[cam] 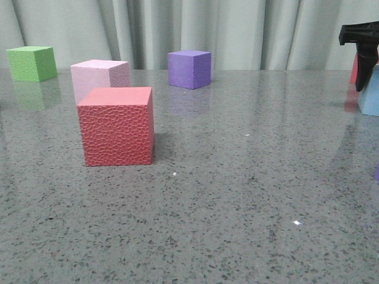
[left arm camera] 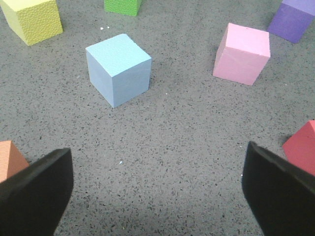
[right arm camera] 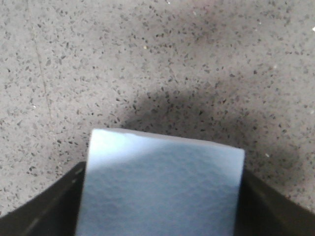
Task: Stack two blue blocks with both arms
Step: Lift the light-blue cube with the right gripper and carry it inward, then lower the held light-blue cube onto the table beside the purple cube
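— What's the right gripper (right arm camera: 162, 216) doing?

— I see its fingers (right arm camera: 49, 206) closing on both sides of a blue block (right arm camera: 162, 191), but it doesn't have hold of it yet. In the front view that block (cam: 370, 94) sits at the table's (cam: 237, 195) far right edge, beside the black finger (cam: 365, 68).

— And the left?

— My left gripper (left arm camera: 157, 191) is spread wide and holds nothing. It hangs over bare tabletop, and the second blue block (left arm camera: 119, 69) stands apart from it, between a yellow cube (left arm camera: 33, 18) and a pink cube (left arm camera: 242, 54).
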`<state>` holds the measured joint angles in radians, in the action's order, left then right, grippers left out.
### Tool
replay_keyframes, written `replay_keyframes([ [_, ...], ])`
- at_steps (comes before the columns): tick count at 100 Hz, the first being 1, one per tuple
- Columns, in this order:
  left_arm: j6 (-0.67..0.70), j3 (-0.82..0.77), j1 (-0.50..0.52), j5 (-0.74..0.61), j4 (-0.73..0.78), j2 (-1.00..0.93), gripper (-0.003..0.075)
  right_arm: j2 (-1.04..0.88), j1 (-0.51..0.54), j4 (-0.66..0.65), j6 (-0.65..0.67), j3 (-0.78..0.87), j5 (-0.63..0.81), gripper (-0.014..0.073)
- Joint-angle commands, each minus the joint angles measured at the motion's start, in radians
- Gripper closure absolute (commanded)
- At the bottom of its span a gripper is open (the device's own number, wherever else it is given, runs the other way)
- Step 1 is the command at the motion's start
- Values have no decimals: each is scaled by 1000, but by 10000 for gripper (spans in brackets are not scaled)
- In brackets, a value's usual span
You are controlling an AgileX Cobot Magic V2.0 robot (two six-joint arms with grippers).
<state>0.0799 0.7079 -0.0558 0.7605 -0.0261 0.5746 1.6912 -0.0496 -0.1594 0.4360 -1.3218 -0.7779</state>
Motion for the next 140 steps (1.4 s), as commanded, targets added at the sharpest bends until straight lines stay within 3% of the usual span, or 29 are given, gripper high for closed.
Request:
replay_keyframes([
  [1,1,35,3,-69,-8,9,57,-43,8,-8,-3,-36,32,153],
  [18,1,35,3,-69,-8,9,57,-43,8,-8,-3,-36,31,313],
  [41,1,35,3,-69,-8,9,57,-57,6,-7,-3,-41,17,314],
  [62,1,35,3,-69,-8,9,57,-73,-27,-3,-3,-142,-93,314],
  [81,1,35,3,-69,-8,9,57,-74,-119,7,-4,-248,-173,314],
  [140,1,35,3,-69,-8,9,57,51,-393,101,31,-407,-149,314],
])
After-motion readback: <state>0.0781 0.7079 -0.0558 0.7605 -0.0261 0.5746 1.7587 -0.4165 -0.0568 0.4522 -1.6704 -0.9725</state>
